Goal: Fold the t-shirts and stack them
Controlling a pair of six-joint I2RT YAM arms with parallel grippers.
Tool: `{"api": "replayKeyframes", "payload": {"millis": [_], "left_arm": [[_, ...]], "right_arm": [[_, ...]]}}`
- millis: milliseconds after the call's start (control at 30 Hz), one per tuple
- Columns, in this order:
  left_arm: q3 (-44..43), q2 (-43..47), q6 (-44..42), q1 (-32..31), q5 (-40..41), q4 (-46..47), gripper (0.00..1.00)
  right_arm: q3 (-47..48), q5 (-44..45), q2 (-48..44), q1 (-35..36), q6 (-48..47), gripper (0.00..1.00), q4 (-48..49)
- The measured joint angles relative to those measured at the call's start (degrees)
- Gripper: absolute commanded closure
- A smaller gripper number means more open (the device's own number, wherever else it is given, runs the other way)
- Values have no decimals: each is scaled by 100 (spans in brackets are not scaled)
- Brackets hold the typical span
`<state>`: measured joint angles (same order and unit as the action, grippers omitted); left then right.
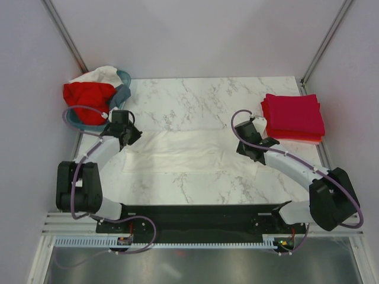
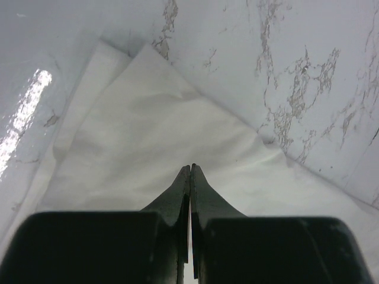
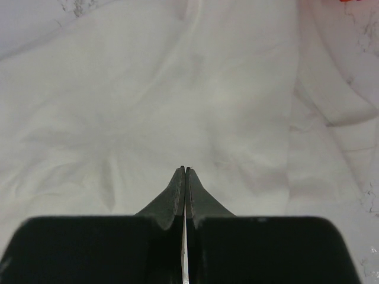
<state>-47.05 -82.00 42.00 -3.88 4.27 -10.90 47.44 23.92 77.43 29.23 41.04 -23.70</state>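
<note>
A large white t-shirt lies flat across the middle of the marble table, partly folded into a long band. My left gripper is at its left end, shut, with its tips just over the white cloth near a folded corner. My right gripper is at the shirt's right end, also shut, and its tips sit low over wrinkled white cloth. No cloth shows between either pair of jaws. Folded red t-shirts are stacked at the back right.
A teal basket stands at the back left corner with a bright red shirt and a white cloth heaped in it. Bare marble table lies behind the white shirt. Grey walls close in the back and both sides.
</note>
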Motion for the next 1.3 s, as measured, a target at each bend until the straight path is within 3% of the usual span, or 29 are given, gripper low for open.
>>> {"api": "replayKeyframes", "payload": {"millis": [167, 500, 800, 1067, 1300], "left_arm": [[-535, -647, -4, 0, 13, -214, 98], [-999, -1606, 31, -138, 17, -966, 98], [-1213, -1797, 415, -214, 81, -1364, 98], [-599, -1259, 673, -1279, 304, -1360, 98], [87, -649, 1088, -2068, 286, -1355, 98]], "right_arm": [[-42, 35, 186, -26, 125, 100, -120], [330, -9, 1515, -461, 225, 100, -162], [1128, -96, 2288, -828, 205, 100, 50], [2249, -249, 3209, -1137, 96, 100, 186], [3853, -330, 4371, -1296, -157, 100, 177]]}}
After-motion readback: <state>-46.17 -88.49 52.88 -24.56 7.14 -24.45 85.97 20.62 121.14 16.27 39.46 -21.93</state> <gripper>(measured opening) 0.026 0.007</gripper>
